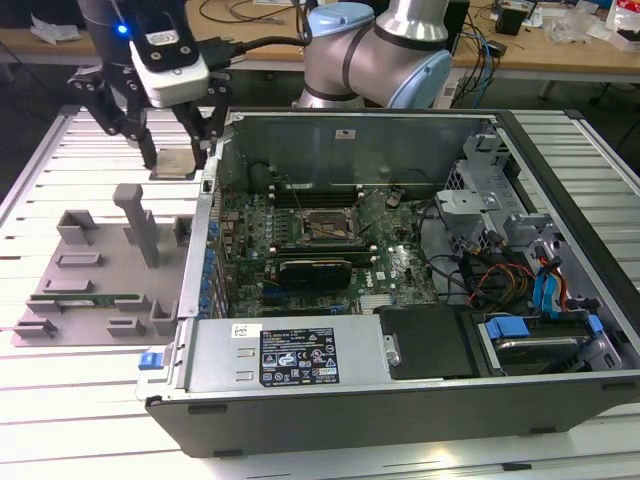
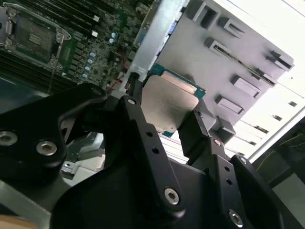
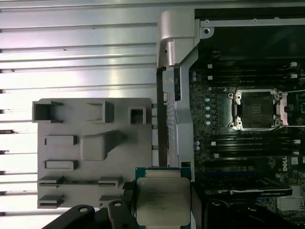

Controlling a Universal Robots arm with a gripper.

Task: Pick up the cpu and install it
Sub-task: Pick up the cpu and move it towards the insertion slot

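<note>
The open computer case [image 1: 560,400] lies on its side on the slatted desk [image 1: 60,400]. It holds a green motherboard [image 1: 395,265] whose square socket [image 1: 325,228] sits bare, its metal frame around an empty dark middle. That is plain in the first wrist view [image 3: 255,109] and the second wrist view [image 2: 31,36]. At the near corner on the exterior view's right, the case also holds a drive with blue tabs [image 1: 520,335] and a bundle of cables [image 1: 490,275].

On the exterior view's left, just beside the case, lies the grey tray [image 1: 100,255]. A long green memory stick [image 1: 95,297] rests in one of its near slots, and the other pockets look bare.

The pincer [image 1: 177,160] is pinching the cpu [image 1: 172,163] by two opposite edges, one black finger [image 2: 200,129] on each side. It hangs beyond the tray's far edge, close to the case's left wall. In both wrist views the chip's silvery top faces the camera [image 2: 169,102], with the tray [image 2: 228,57] behind it.

The fingers cover parts of the chip's green rim, and one edge of it [image 3: 162,200] is cut off in the first wrist view. How high it hangs above the desk I cannot tell. The arm [image 1: 380,50] runs out of the exterior view's far edge.
</note>
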